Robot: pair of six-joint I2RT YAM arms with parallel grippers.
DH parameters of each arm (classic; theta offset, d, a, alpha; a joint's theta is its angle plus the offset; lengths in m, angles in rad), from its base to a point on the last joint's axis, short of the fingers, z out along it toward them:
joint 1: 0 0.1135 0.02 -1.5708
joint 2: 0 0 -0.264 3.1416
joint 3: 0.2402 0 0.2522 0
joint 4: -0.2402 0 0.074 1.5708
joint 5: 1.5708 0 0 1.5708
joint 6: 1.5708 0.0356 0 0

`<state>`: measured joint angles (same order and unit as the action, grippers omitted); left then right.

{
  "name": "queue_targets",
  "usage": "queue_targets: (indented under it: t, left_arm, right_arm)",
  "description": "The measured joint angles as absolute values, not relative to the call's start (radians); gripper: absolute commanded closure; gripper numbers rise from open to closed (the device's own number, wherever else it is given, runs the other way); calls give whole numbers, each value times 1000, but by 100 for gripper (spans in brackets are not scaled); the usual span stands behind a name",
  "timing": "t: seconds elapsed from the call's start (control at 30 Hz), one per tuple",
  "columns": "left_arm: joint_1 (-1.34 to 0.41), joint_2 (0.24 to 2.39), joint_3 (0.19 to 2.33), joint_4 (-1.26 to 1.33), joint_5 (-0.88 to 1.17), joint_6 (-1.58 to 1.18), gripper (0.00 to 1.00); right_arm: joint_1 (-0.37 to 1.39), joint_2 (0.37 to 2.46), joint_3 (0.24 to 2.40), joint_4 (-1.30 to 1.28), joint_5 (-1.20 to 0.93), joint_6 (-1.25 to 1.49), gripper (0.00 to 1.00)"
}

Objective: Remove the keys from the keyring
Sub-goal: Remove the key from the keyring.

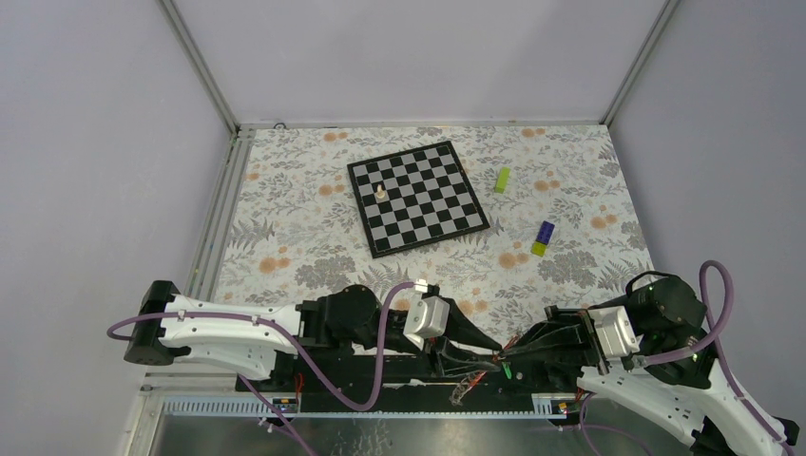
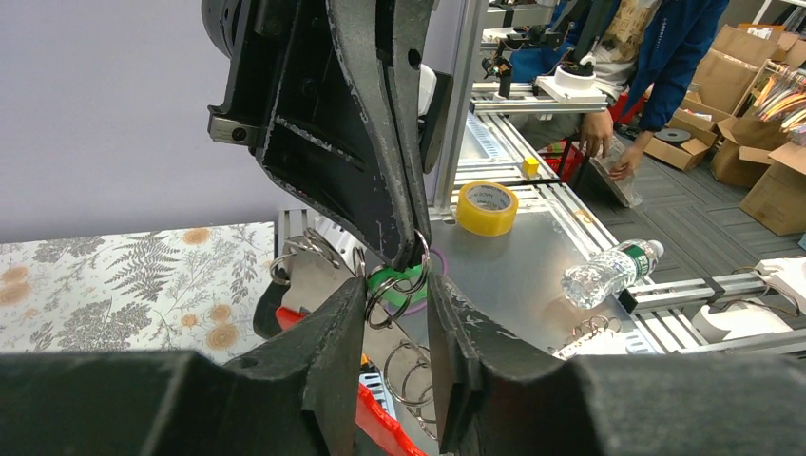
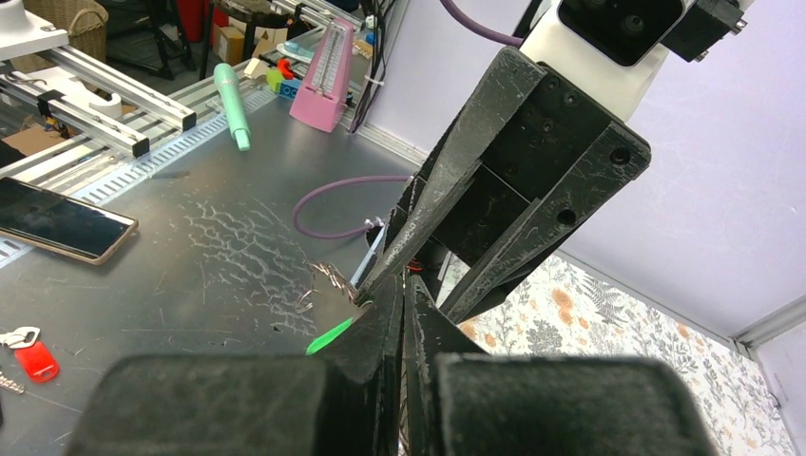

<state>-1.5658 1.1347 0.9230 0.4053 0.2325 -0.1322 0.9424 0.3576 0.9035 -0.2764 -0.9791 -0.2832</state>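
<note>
I'm holding both arms stretched inward, wrists level, fingertips meeting high between the bases. My right gripper [image 3: 403,294] is pinching the keyring [image 2: 415,269] tight. The left gripper [image 2: 394,285] is straddling the dangling keys [image 2: 388,278], jaws part-spread; I cannot tell whether it is gripping.

Both arms reach inward, high over the near edge, their fingertips meeting tip to tip at the centre. The left gripper [image 2: 395,296] points right, jaws partly apart; the right gripper [image 3: 402,299] points left, jaws pressed together
</note>
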Motion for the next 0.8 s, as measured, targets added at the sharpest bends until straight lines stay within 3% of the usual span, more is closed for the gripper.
queue_targets:
  t: [0.13,0.4,0.8]
  left_arm:
    - [-1566,1135,923,405,236,-133,61]
    - [-1566,1135,923,404,240,-133,63]
    - [-1565,1135,923,398,236,-131,96]
  right_arm:
    - [942,353,904,-275,-972,-284,100]
    - [942,348,903,-254,-961,-283,100]
    - [942,347,898,-249,-963,-282,100]
